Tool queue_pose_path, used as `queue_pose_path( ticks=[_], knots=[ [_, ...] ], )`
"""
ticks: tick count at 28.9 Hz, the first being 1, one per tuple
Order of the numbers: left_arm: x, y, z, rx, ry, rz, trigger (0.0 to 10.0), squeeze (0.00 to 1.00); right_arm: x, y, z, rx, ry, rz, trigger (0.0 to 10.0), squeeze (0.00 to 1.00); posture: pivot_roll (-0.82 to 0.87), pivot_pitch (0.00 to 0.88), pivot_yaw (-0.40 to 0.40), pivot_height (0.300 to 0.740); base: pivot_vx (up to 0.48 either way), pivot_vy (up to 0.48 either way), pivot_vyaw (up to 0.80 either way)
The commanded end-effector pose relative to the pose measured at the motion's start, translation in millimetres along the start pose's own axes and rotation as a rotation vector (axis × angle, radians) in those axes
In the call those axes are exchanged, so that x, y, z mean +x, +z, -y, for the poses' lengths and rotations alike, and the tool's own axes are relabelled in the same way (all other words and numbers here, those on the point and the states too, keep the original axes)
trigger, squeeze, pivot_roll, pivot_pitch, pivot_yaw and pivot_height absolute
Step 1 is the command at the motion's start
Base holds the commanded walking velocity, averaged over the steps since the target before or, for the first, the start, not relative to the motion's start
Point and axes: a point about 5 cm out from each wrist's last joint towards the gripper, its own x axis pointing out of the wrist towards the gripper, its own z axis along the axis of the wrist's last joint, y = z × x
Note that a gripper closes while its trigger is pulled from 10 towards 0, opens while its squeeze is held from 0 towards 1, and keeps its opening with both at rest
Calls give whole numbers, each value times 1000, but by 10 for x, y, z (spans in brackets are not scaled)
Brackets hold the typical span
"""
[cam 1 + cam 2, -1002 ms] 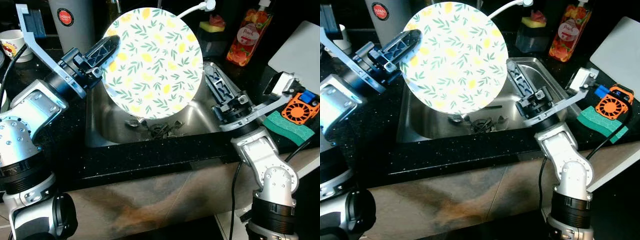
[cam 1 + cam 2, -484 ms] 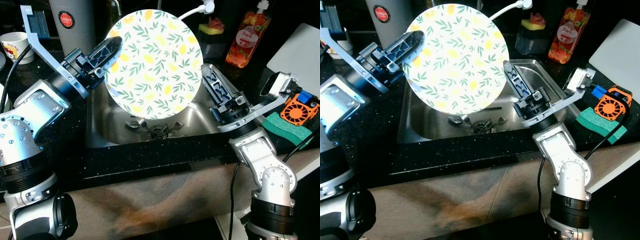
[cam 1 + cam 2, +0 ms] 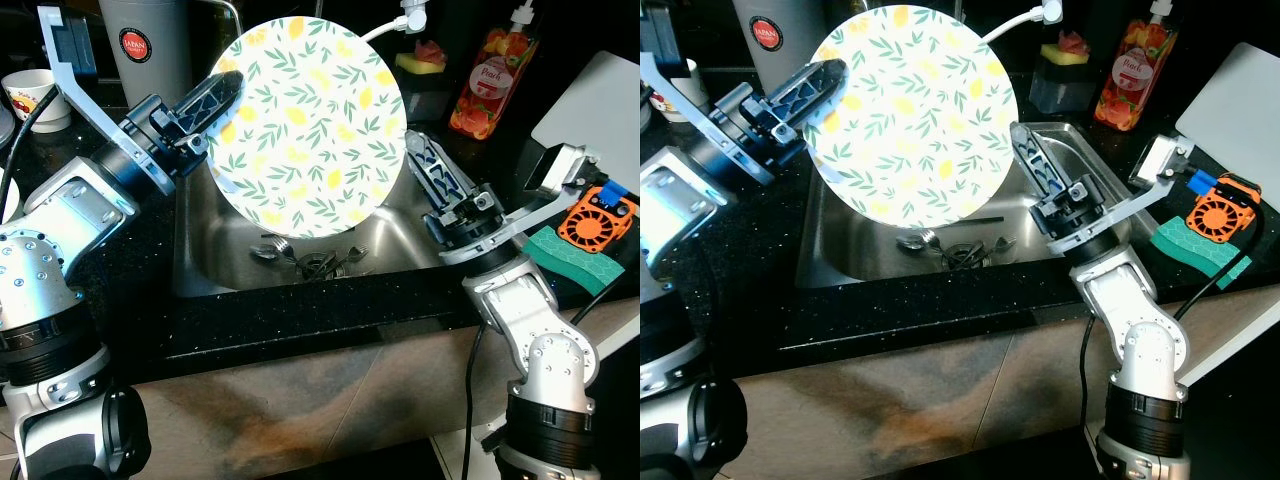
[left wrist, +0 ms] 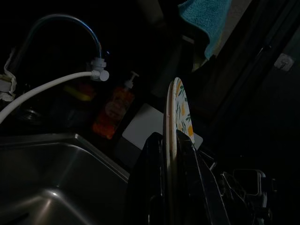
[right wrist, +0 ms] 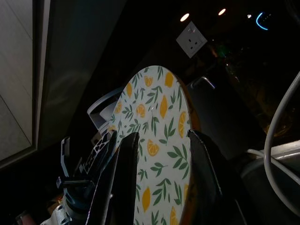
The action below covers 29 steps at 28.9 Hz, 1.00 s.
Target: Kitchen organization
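The plate (image 3: 305, 122), white with a lemon-and-leaf pattern, stands on edge in the air above the back half of the sink (image 3: 395, 240), its patterned face turned toward the front edge of the counter (image 3: 300, 310) and tipped slightly upward. Being round it has no long axis; its flat plane runs across the sink from left to right.

The left gripper (image 3: 210, 105) reaches in from the left side of the sink, forearm angled up and toward the back, and its two black fingers are clamped on the plate's left rim, one on each face. The left wrist view shows the plate (image 4: 177, 117) edge-on, squeezed between those fingers (image 4: 152, 187).

The right gripper (image 3: 432, 172) comes up from the right front corner of the sink, elbow bent and forearm tilted up toward the back. Its fingers are spread apart just beside the plate's right rim; the right wrist view shows the plate (image 5: 159, 145) framed between the two parted fingers (image 5: 126, 178), and whether they touch it cannot be told.

Cutlery (image 3: 315, 262) lies around the drain at the bottom of the sink. A soap bottle (image 3: 480, 65) stands at the back right of the counter, and a green cloth (image 3: 570, 255) lies at the counter's right edge.
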Motion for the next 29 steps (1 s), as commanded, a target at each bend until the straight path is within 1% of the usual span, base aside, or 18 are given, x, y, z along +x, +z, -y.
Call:
queue_pose_path(
  ticks=[1, 29],
  knots=[
    [-1, 44, 40, 10, -29, 18, 10000, 0, -41, 22, 25, -7, -13, 7, 10000, 0, 86, 5, -52, 740, 0, 0, 0],
    [14, 26, 31, 6, -31, 13, 10000, 0, -37, -18, 23, -13, -12, -13, 10000, 0, 83, 2, -50, 740, 0, 0, 0]
  ],
)
